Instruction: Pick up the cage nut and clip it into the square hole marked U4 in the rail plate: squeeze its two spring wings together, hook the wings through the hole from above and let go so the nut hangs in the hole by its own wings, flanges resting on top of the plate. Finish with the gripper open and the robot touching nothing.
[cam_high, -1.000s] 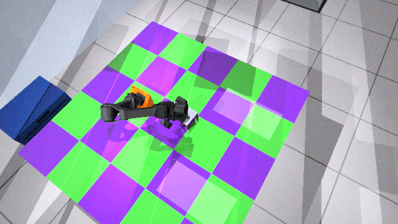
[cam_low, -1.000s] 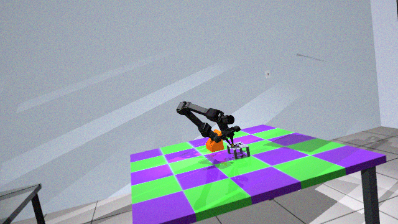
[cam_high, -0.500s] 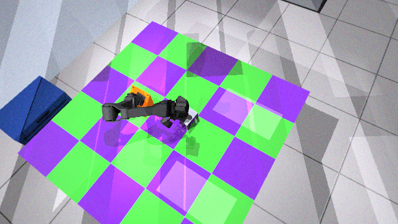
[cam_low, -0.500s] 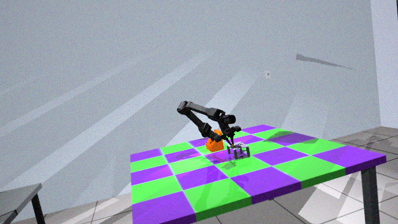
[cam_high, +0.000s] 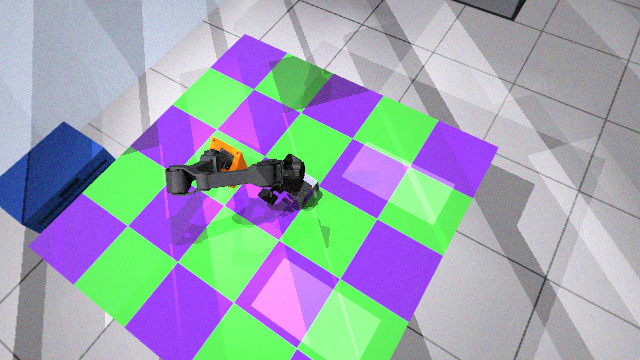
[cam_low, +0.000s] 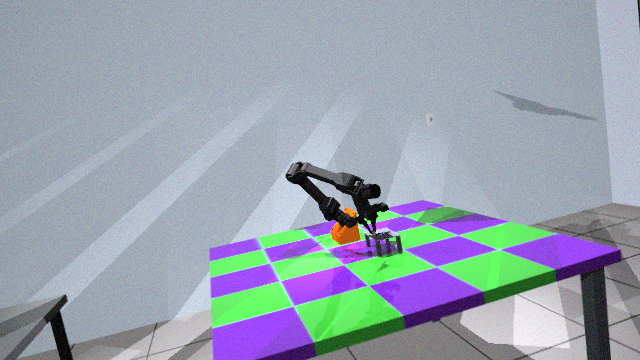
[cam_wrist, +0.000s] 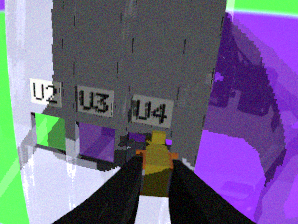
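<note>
Step in hand: placing, nut over U4, clip-in not confirmed. The hand (cam_low: 373, 233) (cam_wrist: 154, 167) is pinching the cage nut (cam_wrist: 156, 172); its two fingers press in from either side. Next move likely: line up the wings with the square hole marked U4 (cam_wrist: 136, 136), lower until the flanges meet the plate, then let go and back off clear. Release too soon and the nut could sit crooked or drop through.

Nut is between the fingertips, yellow body, orange bits poking out at both sides. In the wrist view it covers most of the U4 hole, just below the U4 label (cam_wrist: 151, 110). Rail plate (cam_low: 391, 233) (cam_wrist: 95, 45) stands on legs on the table (cam_high: 327, 250) (cam_low: 425, 295). Seating depth: can't tell.
</note>
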